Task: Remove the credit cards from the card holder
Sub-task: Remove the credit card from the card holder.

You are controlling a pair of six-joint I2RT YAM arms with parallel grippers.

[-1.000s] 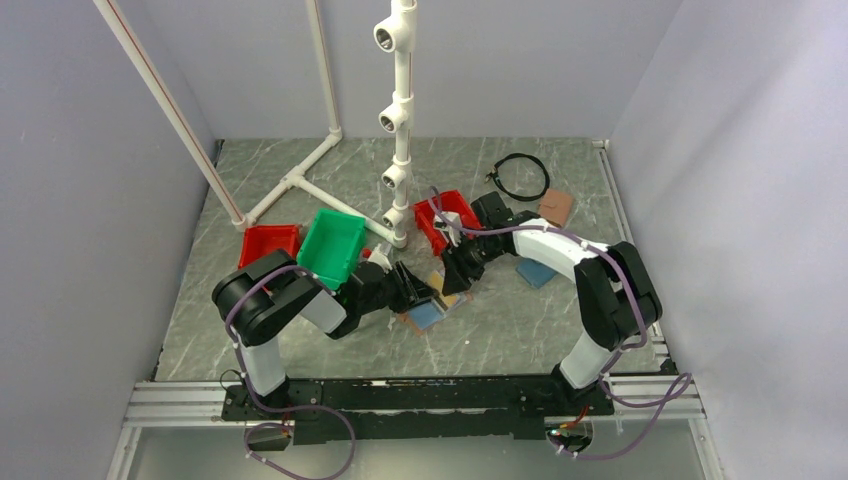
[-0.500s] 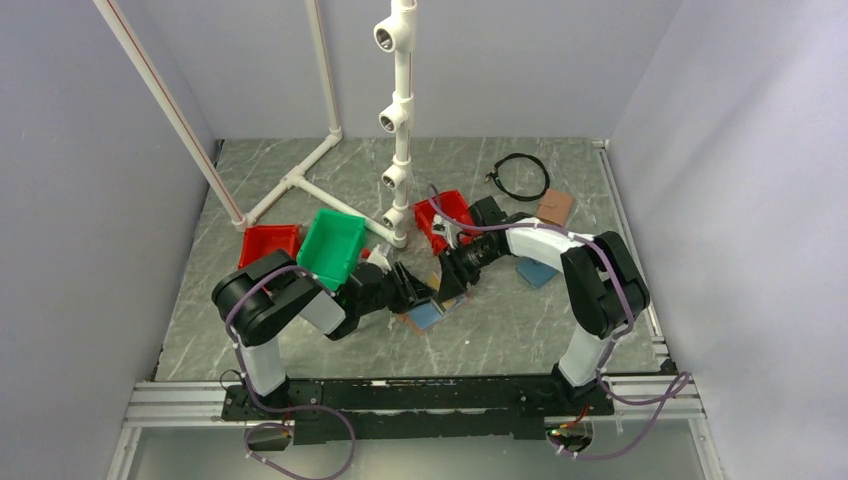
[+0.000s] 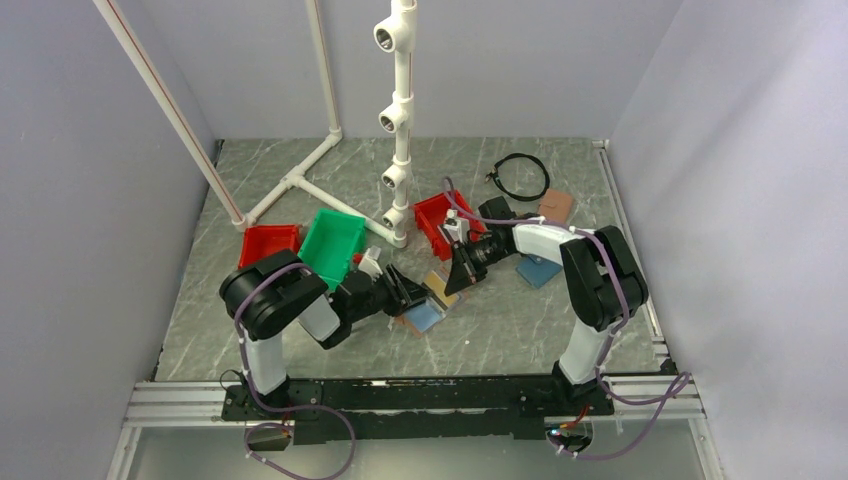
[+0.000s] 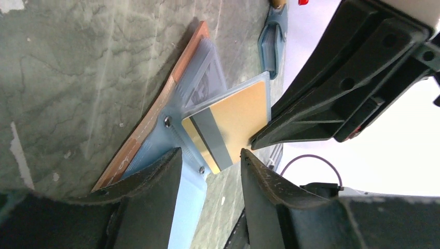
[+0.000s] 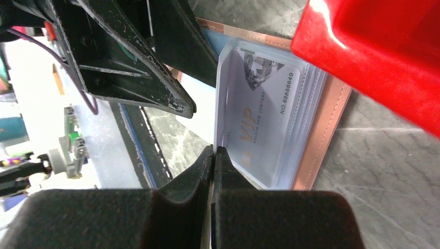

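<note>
Pinching the outer edge of the clear sleeve around the gold-tan plastic credit card with a dark magnetic stripe, the right gripper is showing its fingers pressed narrowly together, with only the thin sleeve between the tips. The card is sitting in that clear sleeve of the pinkish-tan leather card holder, which is lying open on the grey marbled table on the near side of the tall white pipe post, a little to its right, with its light blue lining facing up.

The left gripper is hovering low over the holder, on its left side. Its two black fingers are standing apart and gripping nothing, with the blue lining and a corner of the gold card showing in the gap.

In the right wrist view a grey-white card printed "VIP" is sitting fully inside the clear sleeves. A red plastic bin is standing between the holder and the post, just beside the holder.
</note>
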